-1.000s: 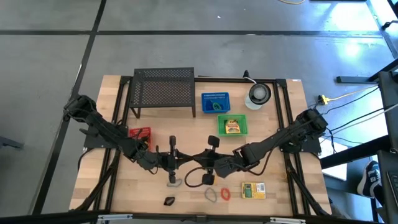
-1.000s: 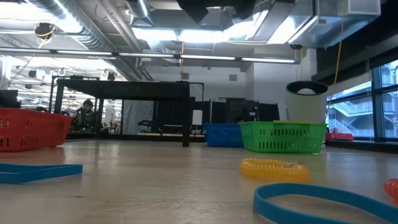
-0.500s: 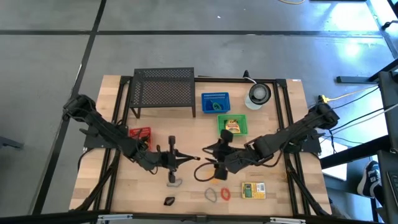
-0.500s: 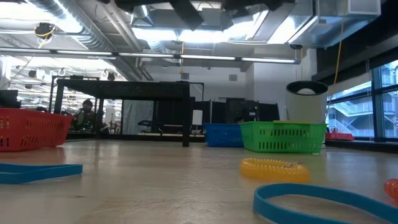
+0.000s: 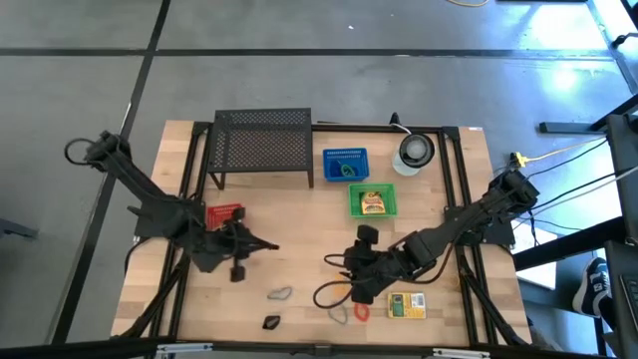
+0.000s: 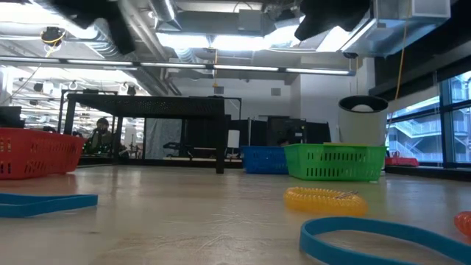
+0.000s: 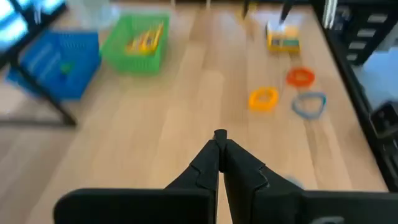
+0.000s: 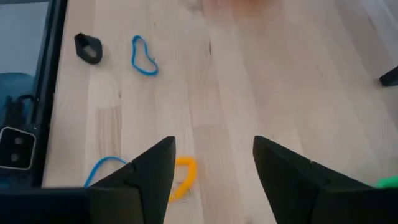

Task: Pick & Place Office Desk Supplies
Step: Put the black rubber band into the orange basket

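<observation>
The desk supplies lie on the wooden table's near half. My right gripper (image 8: 212, 142) hovers open above a yellow loop (image 8: 183, 174), touching nothing. Beyond it lie a blue loop (image 8: 144, 56) and a black clip (image 8: 88, 48). An orange loop (image 5: 361, 311), a grey loop (image 5: 339, 312) and a yellow-green box (image 5: 406, 304) lie close by on the near side. My left gripper (image 7: 220, 138) is shut and holds nothing; it hangs over the table's left half (image 5: 269, 246).
A black mesh stand (image 5: 262, 145), a blue basket (image 5: 345, 165), a green basket (image 5: 372, 200) and a round disc (image 5: 414, 150) stand at the back. A red basket (image 5: 224, 214) sits beside my left arm. A black cable (image 5: 327, 295) loops under my right gripper.
My left gripper has drawn back from the table's middle toward its left edge, staying shut. My right gripper has moved away from it, toward the right and near edges, and now hangs over the yellow loop. The loose items have stayed put.
</observation>
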